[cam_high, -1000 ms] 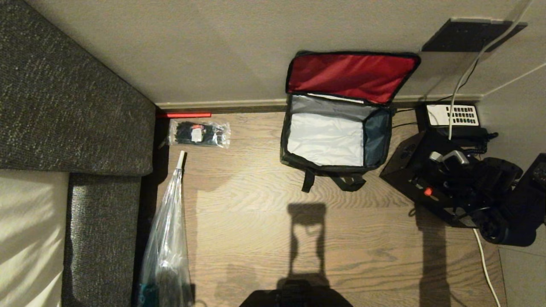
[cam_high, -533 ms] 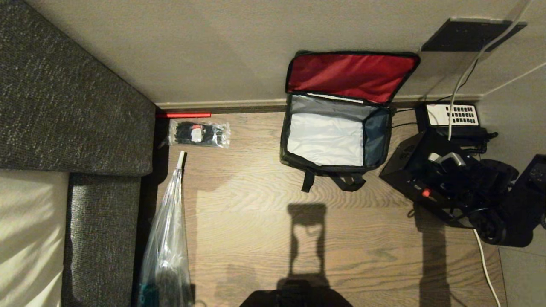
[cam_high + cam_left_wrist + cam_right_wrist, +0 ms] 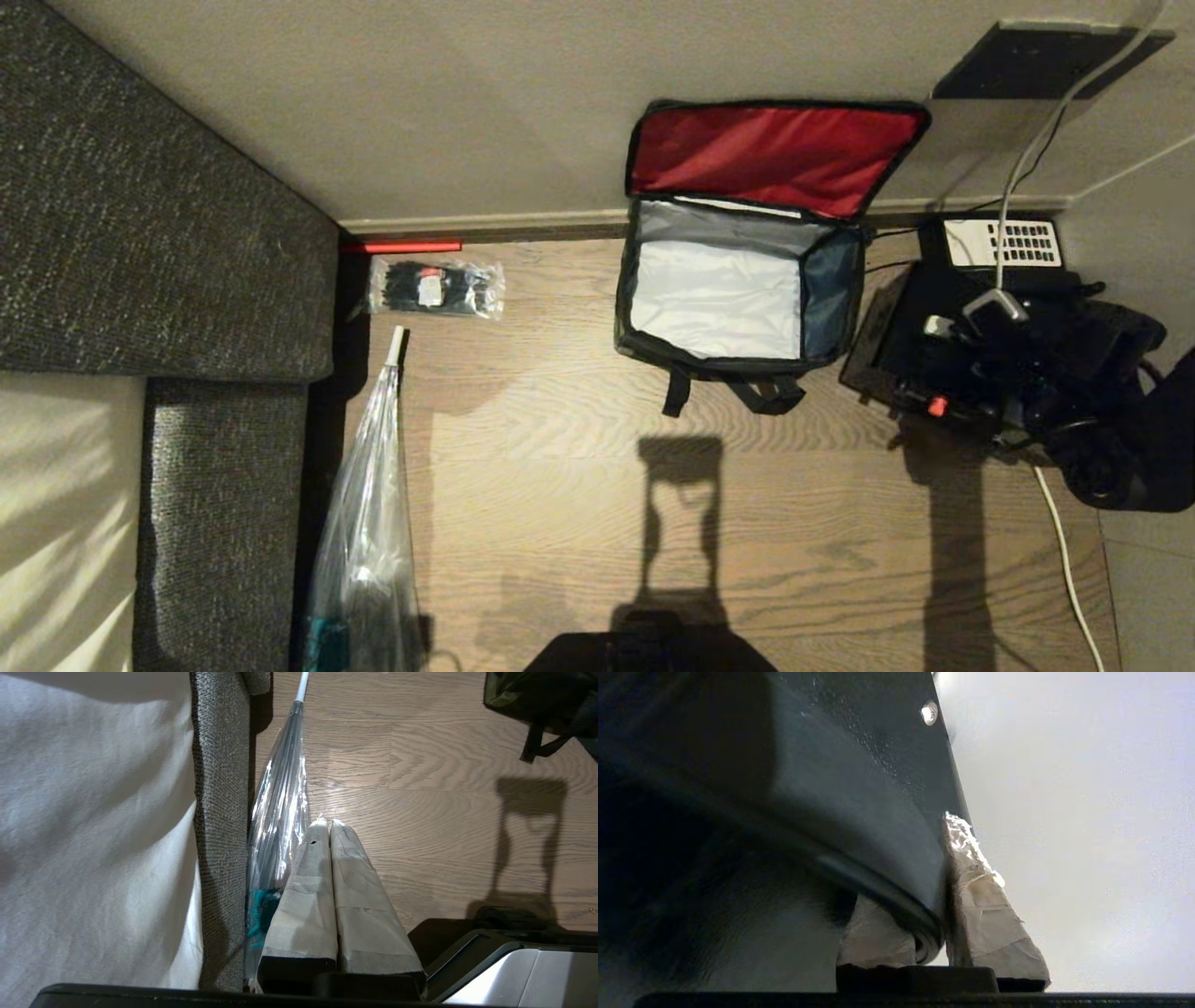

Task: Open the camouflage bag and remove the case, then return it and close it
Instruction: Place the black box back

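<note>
Camouflage bag [image 3: 738, 280] wide open on the floor by the wall, red lid up, empty inside. Black case [image 3: 920, 359] just right of the bag, now tipped up nearer the telephone [image 3: 1004, 245] than a second ago. Right gripper [image 3: 971, 322] pinching the case's handle, squeezed tighter than before. Left gripper [image 3: 329, 828] pressed together, parked by the wrapped umbrella [image 3: 280, 807].

Black right arm [image 3: 1102, 373], left gripper [image 3: 331, 826] — tapered fingers [image 3: 303, 896] wrapped in pale tape
</note>
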Available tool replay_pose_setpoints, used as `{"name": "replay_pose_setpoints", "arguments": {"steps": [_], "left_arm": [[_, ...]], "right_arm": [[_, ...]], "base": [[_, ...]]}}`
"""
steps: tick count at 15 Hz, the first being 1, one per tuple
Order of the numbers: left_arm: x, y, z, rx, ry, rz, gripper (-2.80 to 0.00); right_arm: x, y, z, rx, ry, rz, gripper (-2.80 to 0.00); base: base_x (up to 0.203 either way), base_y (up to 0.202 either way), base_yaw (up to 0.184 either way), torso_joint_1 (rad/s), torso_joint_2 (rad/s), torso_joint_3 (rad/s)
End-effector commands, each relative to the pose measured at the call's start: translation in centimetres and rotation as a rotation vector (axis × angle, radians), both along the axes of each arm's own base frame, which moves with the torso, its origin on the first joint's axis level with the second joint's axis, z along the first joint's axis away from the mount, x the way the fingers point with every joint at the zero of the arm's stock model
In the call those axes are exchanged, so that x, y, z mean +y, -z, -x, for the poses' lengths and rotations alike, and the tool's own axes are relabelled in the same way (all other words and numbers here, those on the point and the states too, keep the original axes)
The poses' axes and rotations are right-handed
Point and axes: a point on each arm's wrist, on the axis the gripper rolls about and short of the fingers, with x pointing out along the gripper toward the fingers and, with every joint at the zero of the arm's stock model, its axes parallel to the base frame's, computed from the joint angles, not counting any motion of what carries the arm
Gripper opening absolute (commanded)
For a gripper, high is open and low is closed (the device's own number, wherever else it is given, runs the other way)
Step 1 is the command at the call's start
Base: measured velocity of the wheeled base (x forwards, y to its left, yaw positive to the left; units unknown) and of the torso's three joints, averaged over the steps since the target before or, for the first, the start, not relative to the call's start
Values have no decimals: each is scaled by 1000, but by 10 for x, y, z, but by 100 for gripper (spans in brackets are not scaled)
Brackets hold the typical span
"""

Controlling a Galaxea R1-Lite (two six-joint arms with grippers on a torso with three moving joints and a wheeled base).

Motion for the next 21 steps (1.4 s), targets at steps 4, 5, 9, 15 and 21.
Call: {"name": "replay_pose_setpoints", "arguments": {"steps": [4,5,9,15,21], "left_arm": [[0,0,0,0,-1,0,-280],[0,0,0,1,-1,0,-280],[0,0,0,1,-1,0,-280],[0,0,0,1,-1,0,-280],[0,0,0,0,-1,0,-280]], "right_arm": [[29,-62,65,-135,-43,23,-280],[30,-69,70,-151,-45,29,-280],[35,-90,90,-182,-46,65,-280],[56,-101,110,-183,-115,78,-280],[74,-112,120,-194,-182,109,-280]], "base": [[0,0,0,0,0,0],[0,0,0,0,0,0],[0,0,0,0,0,0],[0,0,0,0,0,0],[0,0,0,0,0,0]]}}
